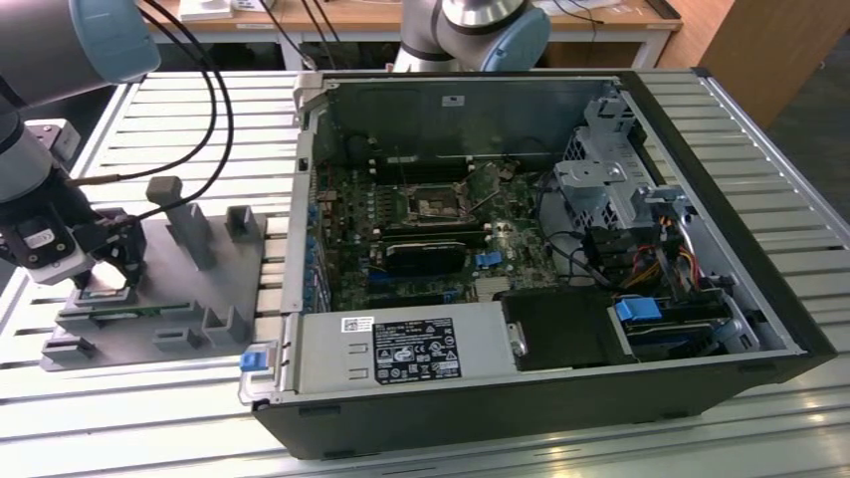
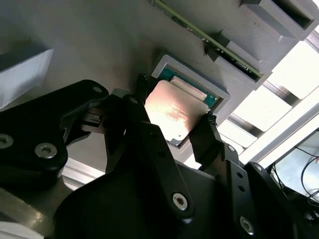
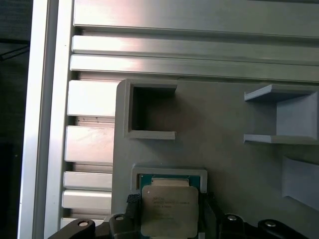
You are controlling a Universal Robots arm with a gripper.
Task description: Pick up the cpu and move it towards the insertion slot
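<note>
The cpu [image 3: 168,209], a flat silvery square chip, sits between my two black fingers in its square nest in the grey plastic tray [image 1: 199,289]. My gripper [image 2: 174,107] is open around the cpu [image 2: 172,112], one fingertip beside each of two opposite edges. A strip of green shows in the nest beyond the chip. In the exterior view my gripper [image 1: 100,282] is low over the tray's left side, at the exterior view's left. The insertion slot [image 1: 436,204], a small square socket with a metal frame, lies on the motherboard inside the open computer case [image 1: 531,398], well to the right.
Upright grey posts [image 1: 179,214] and pockets stand on the tray around my gripper. A green memory stick [image 2: 209,37] lies in a tray holder beside the nest. Cables [image 1: 213,110] hang from my arm. The case walls, drive cage [image 1: 604,184] and a silver-grey power supply [image 1: 398,349] surround the board.
</note>
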